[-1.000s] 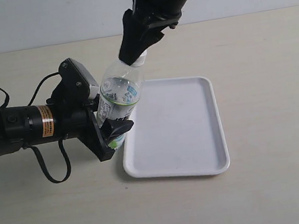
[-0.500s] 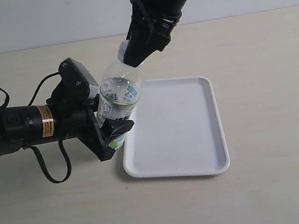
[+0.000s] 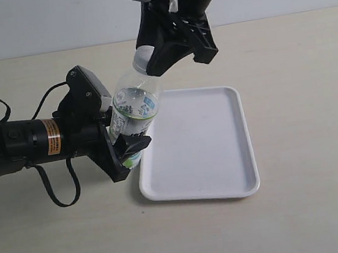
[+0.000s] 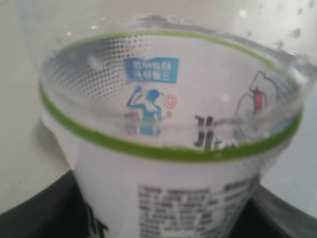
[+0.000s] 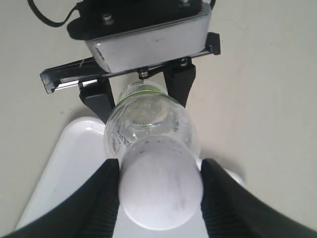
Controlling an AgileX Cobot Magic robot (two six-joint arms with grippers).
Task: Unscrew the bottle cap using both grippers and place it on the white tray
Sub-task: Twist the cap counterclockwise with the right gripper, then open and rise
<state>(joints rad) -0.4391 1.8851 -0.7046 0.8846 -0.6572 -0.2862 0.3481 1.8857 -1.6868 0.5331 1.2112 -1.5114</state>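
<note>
Your right gripper [image 5: 161, 198] presses its fingers [image 5: 106, 198] against both sides of the bottle cap [image 5: 161, 181], which sits on the neck. Its arm reaches down from above. Your left gripper [image 3: 123, 121], lying level, clamps the tilted bottle [image 3: 134, 103] at the edge of the white tray [image 3: 222, 157]. Only the right wrist view shows both fingers touching the cap.

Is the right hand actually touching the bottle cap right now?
Touching. The right wrist view shows the bottle cap wedged between both fingers of the right hand, with no gap on either side.
</note>
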